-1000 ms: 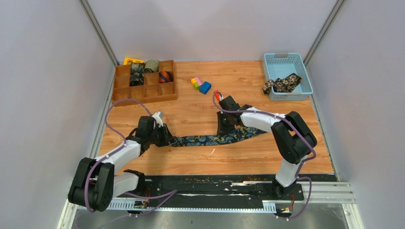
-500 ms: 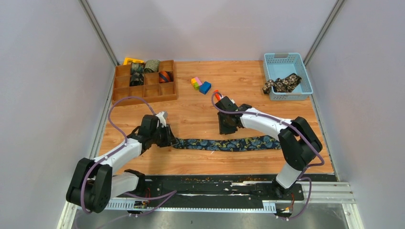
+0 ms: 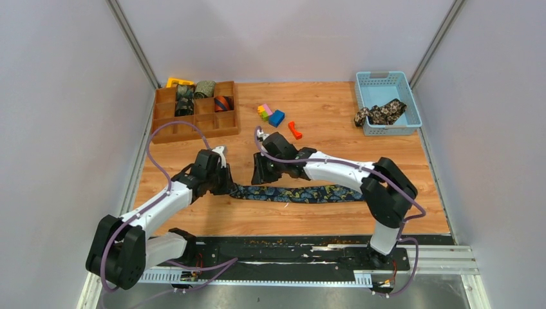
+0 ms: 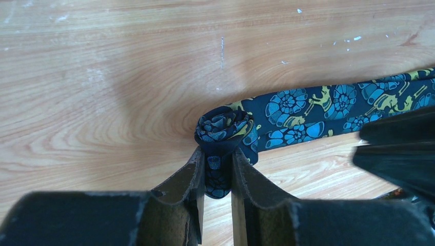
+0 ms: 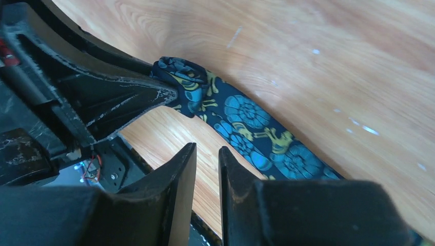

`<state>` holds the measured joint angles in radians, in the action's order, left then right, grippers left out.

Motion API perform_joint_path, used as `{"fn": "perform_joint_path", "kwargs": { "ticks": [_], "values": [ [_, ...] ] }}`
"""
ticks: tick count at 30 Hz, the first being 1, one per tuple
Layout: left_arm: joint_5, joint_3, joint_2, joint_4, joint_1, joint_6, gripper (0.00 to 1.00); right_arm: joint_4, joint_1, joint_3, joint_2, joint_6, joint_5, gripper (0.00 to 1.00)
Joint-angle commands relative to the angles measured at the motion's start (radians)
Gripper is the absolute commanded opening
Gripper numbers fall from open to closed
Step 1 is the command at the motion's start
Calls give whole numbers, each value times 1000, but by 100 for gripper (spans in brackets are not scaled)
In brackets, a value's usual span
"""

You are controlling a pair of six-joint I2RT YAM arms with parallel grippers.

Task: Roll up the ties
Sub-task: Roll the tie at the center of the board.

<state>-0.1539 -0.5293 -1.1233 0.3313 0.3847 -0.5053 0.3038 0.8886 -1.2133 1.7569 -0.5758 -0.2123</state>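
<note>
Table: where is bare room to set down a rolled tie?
Free: the wood between blocks and basket, and the near strip in front of the tie. Crowded: the middle, where left gripper and right gripper meet at the tie's coil.

One navy paisley tie, one floral tie, four rolled ties in one wooden tray, one blue basket, five small blocks

Nothing readable is showing in any of the three views: no words, numbers, labels, brand marks or signs.
</note>
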Motion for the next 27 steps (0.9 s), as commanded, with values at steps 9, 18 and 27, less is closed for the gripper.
{"fn": "perform_joint_path", "kwargs": {
  "ticks": [9,18,27],
  "values": [
    [70,-95,16,92,19,25,0,-233,51,-123,236,-78,-186,19],
    [79,-135,10,132,25,35,0,-223,56,-184,325,-76,-210,17],
    [151,-181,-13,207,34,67,0,-172,44,-179,272,-38,-169,17]
  ]
}}
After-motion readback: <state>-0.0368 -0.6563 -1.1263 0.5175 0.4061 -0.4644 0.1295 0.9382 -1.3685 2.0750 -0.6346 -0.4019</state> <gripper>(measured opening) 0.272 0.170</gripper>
